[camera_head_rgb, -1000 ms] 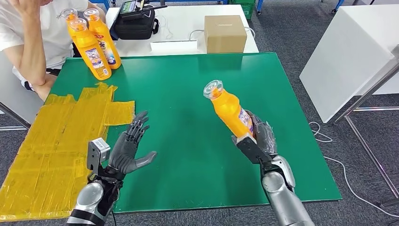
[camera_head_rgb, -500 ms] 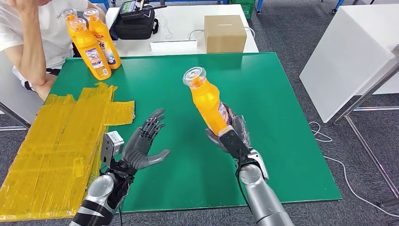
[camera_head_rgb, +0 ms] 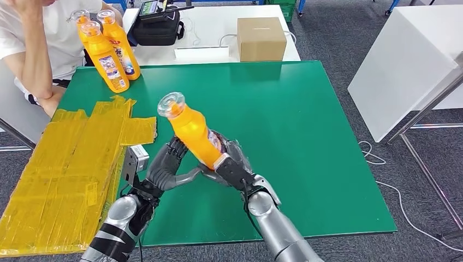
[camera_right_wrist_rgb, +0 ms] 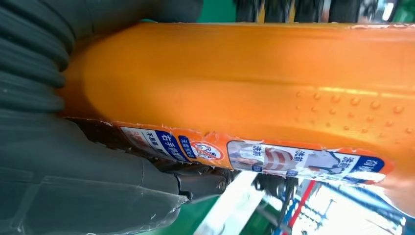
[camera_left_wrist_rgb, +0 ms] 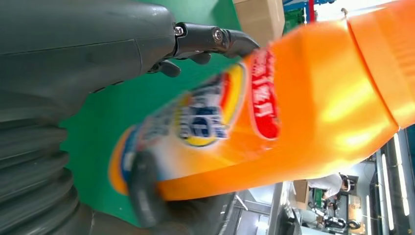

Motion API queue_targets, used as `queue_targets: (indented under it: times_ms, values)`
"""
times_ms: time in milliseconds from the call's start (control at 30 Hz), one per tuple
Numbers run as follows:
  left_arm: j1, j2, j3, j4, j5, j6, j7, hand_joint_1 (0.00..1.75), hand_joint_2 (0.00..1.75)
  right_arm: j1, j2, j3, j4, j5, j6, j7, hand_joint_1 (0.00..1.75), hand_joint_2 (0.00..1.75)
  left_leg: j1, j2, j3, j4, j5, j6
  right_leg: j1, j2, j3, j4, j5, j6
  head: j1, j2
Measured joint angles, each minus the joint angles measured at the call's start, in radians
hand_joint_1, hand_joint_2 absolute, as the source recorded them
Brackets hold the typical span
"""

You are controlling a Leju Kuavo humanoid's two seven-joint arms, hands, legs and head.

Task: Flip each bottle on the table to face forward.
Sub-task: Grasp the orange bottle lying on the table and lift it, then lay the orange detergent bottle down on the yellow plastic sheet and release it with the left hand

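Right hand [camera_head_rgb: 232,164] grips the base of an orange detergent bottle [camera_head_rgb: 192,131], tilted cap-up above the green table [camera_head_rgb: 306,120]. Left hand [camera_head_rgb: 166,169], fingers spread, touches its side.

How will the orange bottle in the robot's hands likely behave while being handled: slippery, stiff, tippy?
The orange bottle looks glossy, so probably slippery. Its moulded plastic body likely stays stiff under the right hand. Tall and narrow, it may tip if set down tilted as now.
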Motion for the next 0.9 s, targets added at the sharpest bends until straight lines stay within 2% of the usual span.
queue_targets:
  times_ms: [400,700,733,833,867,900]
  values:
    - [-0.003,0.002,0.007,0.005,0.035,0.006,0.003,0.0,1.75,-0.023,0.039,0.135,0.102,0.085,-0.042,0.028,1.75,1.75,0.0,0.0,0.0,0.0,0.0,0.0,0.0,0.0,0.0,0.0,0.0,0.0,0.0,0.0]
    - [0.021,0.007,0.042,0.006,0.075,0.005,0.004,0.0,1.75,-0.072,0.052,0.208,0.202,0.086,-0.039,0.035,1.75,1.75,0.0,0.0,0.0,0.0,0.0,0.0,0.0,0.0,0.0,0.0,0.0,0.0,0.0,0.0]
    - [0.022,0.007,0.044,0.007,0.077,0.005,0.004,0.32,1.75,-0.076,0.053,0.212,0.207,0.086,-0.039,0.035,1.75,1.75,0.0,0.0,0.0,0.0,0.0,0.0,0.0,0.0,0.0,0.0,0.0,0.0,0.0,0.0]
    - [0.025,0.007,0.051,0.008,0.093,0.002,0.003,1.63,1.75,-0.085,0.053,0.221,0.223,0.084,-0.039,0.037,1.75,1.75,0.0,0.0,0.0,0.0,0.0,0.0,0.0,0.0,-0.001,0.0,0.0,0.0,0.0,0.0]
    - [0.025,0.007,0.053,0.009,0.1,0.001,0.003,1.75,1.75,-0.088,0.054,0.224,0.229,0.084,-0.04,0.039,1.75,1.75,0.0,0.0,0.0,0.0,0.0,0.0,0.0,0.0,-0.001,0.0,0.0,0.0,0.0,0.0]
    - [0.026,0.007,0.056,0.009,0.106,0.0,0.003,1.75,1.75,-0.091,0.054,0.227,0.236,0.082,-0.04,0.04,1.75,1.75,0.0,0.001,0.0,0.0,0.0,0.0,0.0,0.0,-0.001,0.0,0.0,0.0,0.0,0.0]
